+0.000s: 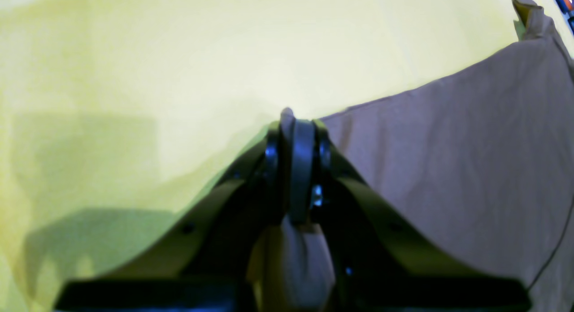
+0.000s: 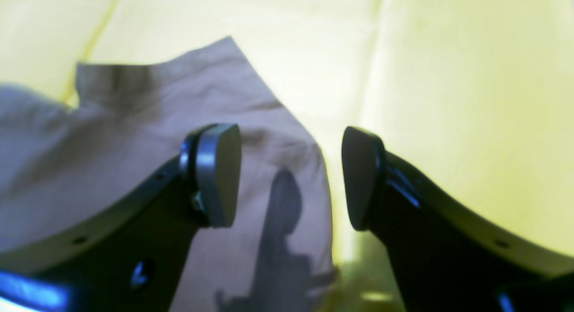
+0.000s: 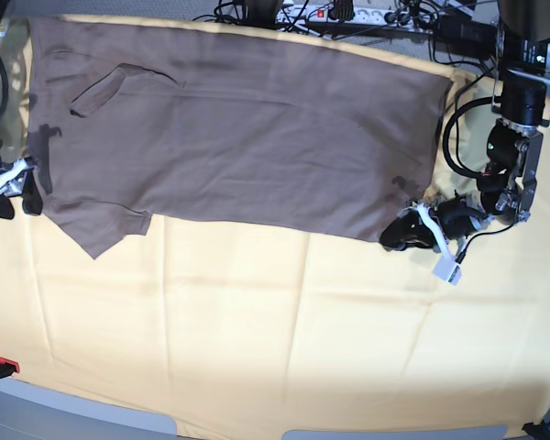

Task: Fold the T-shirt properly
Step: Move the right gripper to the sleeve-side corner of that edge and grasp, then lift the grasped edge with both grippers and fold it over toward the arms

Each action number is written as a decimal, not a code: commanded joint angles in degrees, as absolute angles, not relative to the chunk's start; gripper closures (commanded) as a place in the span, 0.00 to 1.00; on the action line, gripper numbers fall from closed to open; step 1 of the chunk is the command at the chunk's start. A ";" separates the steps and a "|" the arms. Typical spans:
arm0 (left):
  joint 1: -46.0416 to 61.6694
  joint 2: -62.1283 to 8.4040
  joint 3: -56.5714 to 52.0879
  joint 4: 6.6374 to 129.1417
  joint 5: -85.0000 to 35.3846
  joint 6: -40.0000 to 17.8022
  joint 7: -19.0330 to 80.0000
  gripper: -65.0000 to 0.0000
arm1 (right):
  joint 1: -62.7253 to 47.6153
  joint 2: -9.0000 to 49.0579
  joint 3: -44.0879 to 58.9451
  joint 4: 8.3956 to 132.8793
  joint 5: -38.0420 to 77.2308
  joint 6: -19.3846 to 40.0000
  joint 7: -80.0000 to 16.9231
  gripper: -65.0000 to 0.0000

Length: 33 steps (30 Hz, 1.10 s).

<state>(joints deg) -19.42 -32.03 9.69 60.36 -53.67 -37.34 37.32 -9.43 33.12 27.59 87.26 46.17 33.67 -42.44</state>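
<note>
The taupe T-shirt [image 3: 247, 128] lies spread flat across the far half of the yellow cloth, one sleeve [image 3: 96, 229] pointing toward the front at the left. My left gripper [image 3: 394, 236] is at the shirt's front right corner. In the left wrist view it [image 1: 297, 123] is shut on a pinch of the T-shirt [image 1: 448, 168], with fabric bunched between the fingers. My right gripper [image 3: 18, 194] is at the shirt's left edge beside the sleeve. It [image 2: 291, 173] stands open, one finger [image 2: 217, 173] over the T-shirt [image 2: 112, 146], the other over the yellow cloth.
A large pale yellow cloth [image 3: 275, 330] covers the table under the shirt. Cables and a power strip [image 3: 348, 13] run along the back edge. A small red item [image 3: 2, 368] sits at the front left corner.
</note>
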 commanded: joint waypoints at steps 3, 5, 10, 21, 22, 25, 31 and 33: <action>-20.64 -32.84 9.41 60.99 -53.82 -37.50 36.93 1.00 | -3.22 34.02 26.06 78.35 48.23 35.77 -42.11 0.42; -20.64 -32.86 9.41 60.99 -53.84 -37.52 36.93 1.00 | 0.08 34.04 25.85 72.49 48.23 36.51 -42.57 0.42; -20.64 -32.86 9.41 60.99 -53.87 -37.50 36.93 1.00 | 4.56 34.11 25.85 63.42 51.68 38.85 -45.45 0.42; -20.64 -32.84 9.41 60.99 -54.96 -37.54 36.91 1.00 | 4.43 33.98 25.85 62.17 61.80 40.00 -55.35 0.42; -20.64 -32.84 9.41 60.99 -54.96 -37.54 36.91 1.00 | 4.45 33.98 25.85 62.17 62.15 40.00 -55.83 0.42; -20.64 -32.84 9.41 60.99 -54.94 -37.54 36.88 1.00 | 4.43 33.98 25.85 62.17 63.55 40.00 -56.90 0.43; -20.64 -32.84 9.41 60.99 -54.94 -37.54 36.88 1.00 | 4.45 34.00 25.85 62.17 63.61 40.00 -55.77 0.91; -20.67 -32.84 9.41 60.99 -54.96 -37.58 36.84 1.00 | 4.47 34.02 25.85 62.17 62.94 40.00 -53.78 1.00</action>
<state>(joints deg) -19.38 -32.03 9.72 60.38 -54.17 -37.34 37.34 3.49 32.47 25.39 61.47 61.69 39.68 -55.00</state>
